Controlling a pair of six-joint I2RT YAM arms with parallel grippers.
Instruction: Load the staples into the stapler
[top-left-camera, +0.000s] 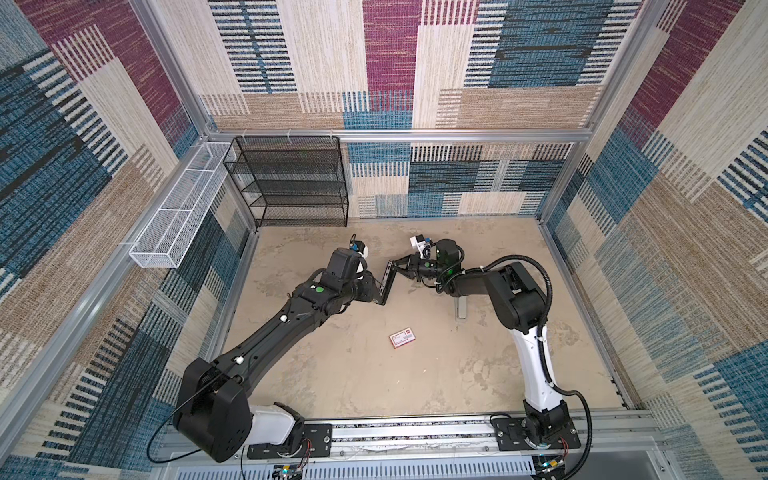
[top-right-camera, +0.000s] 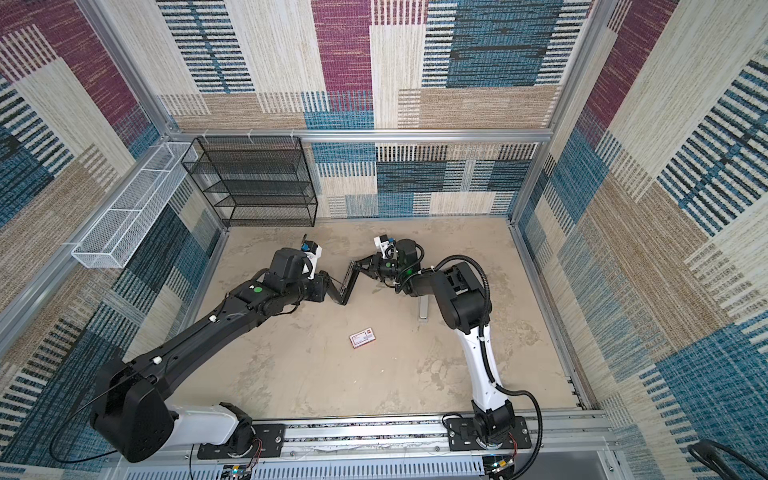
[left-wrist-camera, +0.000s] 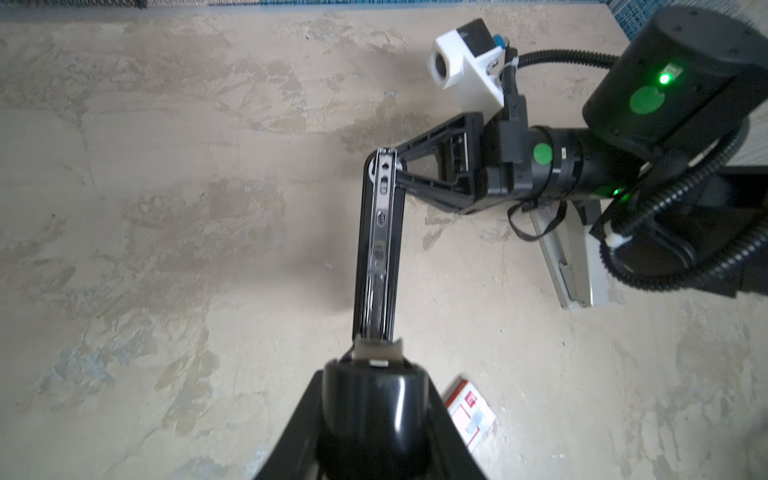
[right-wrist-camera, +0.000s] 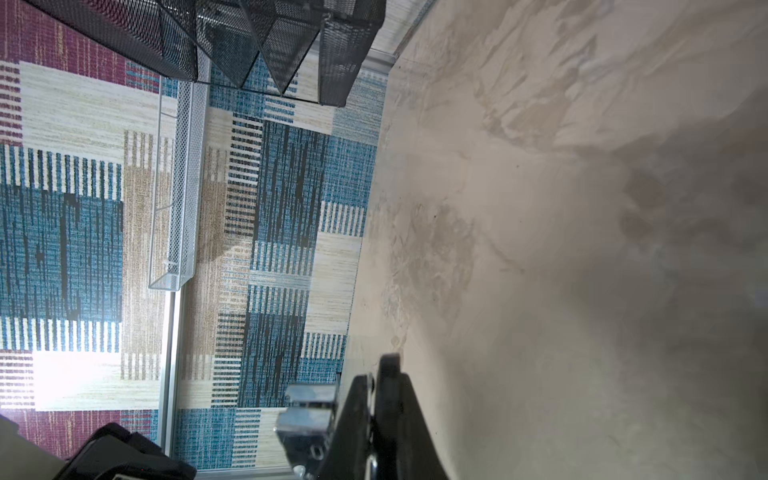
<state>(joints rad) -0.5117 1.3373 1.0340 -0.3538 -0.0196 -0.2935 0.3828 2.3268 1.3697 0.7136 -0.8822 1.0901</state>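
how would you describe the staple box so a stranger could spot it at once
On the beige table, look mid-surface, nearer the arms' bases than the black stapler held up between both arms. The staple box lies flat there, alone: small, red-and-white, the only colourful item on the tabletop.

You had a black mesh rack (top-left-camera: 286, 183) standing against the back wall, well beyond your left gripper (top-left-camera: 375, 294). A white wire basket (top-left-camera: 178, 216) hung farther off to its left.
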